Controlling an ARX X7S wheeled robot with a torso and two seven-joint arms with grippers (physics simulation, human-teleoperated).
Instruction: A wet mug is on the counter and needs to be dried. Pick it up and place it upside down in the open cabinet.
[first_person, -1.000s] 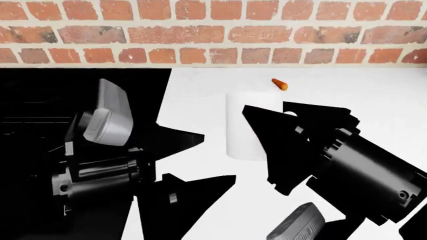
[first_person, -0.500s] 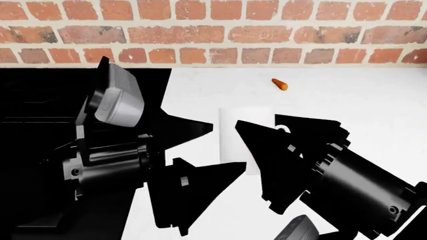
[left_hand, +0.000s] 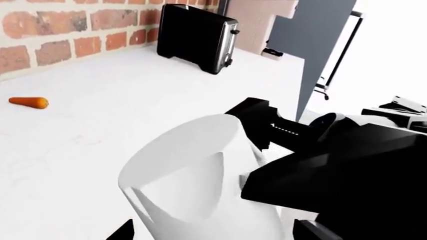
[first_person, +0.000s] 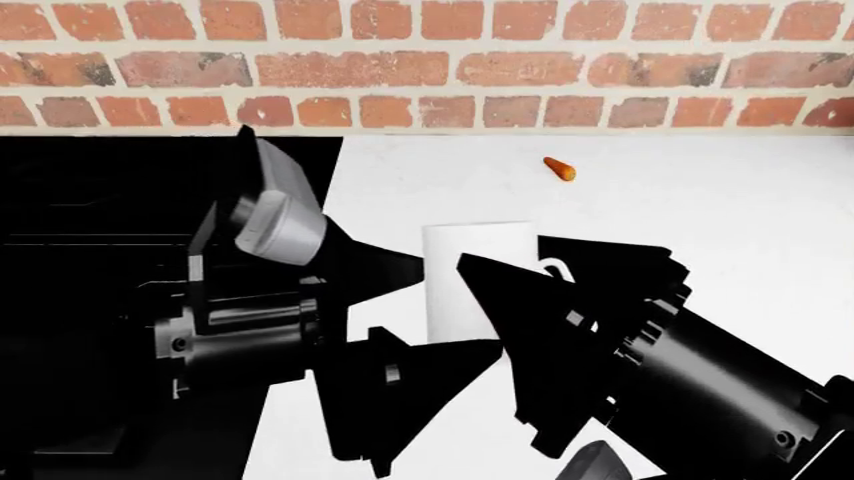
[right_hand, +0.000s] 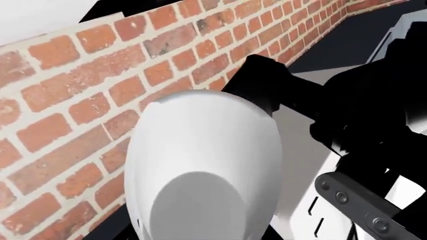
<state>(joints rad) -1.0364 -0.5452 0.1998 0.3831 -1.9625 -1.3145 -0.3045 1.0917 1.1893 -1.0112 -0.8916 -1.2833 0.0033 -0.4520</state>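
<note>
Flat, even simulator light, no visible source. Counter (first_person: 694, 200) blown to near-pure white; mug (first_person: 467, 280) beside right gripper (first_person: 514, 275) barely separates from it. Grippers and stovetop (first_person: 134, 190) crushed to solid black, detail lost. Hardly any cast shadows. Soft shading inside mug in wrist views. Edges sharp, no blur or distortion.

wall: red brick wall (first_person: 427, 60) | appliance: black toaster (left_hand: 197, 37) against it | surface: black stovetop (first_person: 94, 200)
</note>
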